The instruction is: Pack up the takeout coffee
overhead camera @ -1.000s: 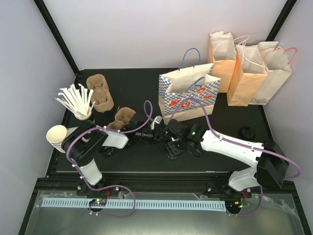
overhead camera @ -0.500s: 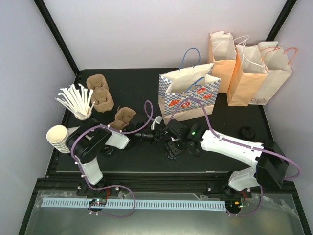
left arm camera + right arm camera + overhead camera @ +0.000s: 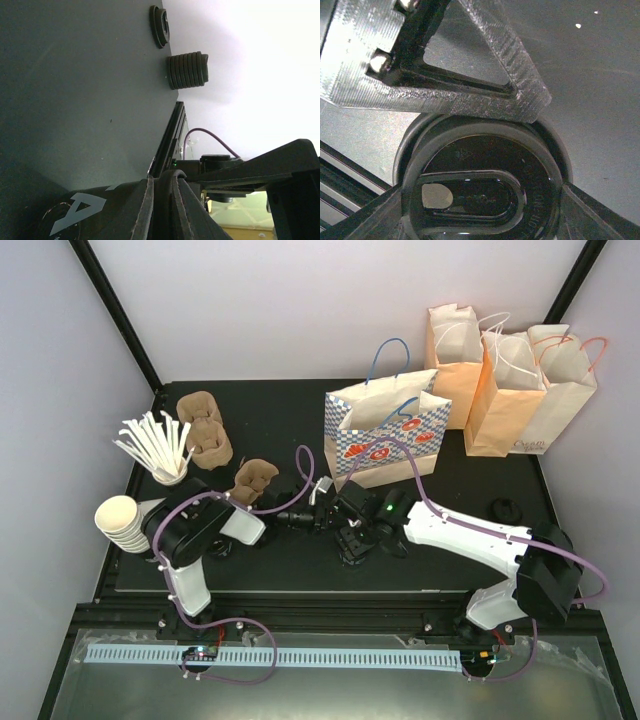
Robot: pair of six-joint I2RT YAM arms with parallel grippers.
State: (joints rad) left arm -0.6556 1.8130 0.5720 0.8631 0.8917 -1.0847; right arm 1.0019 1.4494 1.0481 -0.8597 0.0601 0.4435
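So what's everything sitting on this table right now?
takeout coffee: one, black, mid-table, held by the right gripper
patterned bag: one, blue-white with red, behind the coffee
plain bags: three, pale orange, far right
cup carriers: a few, brown, far left
straws: a bunch, white, left
paper cups: one stack, cream, left edge
loose lid: one, black, right side
ribbed stack: one, black, beside that lid
table: one, black
left arm, right arm: black-and-white, near edge
left gripper: black, mid-table

My left arm (image 3: 188, 538) and right arm (image 3: 470, 536): white shells, black joints, purple cables (image 3: 300, 455); green light (image 3: 388, 508) behind right claw (image 3: 353, 538).
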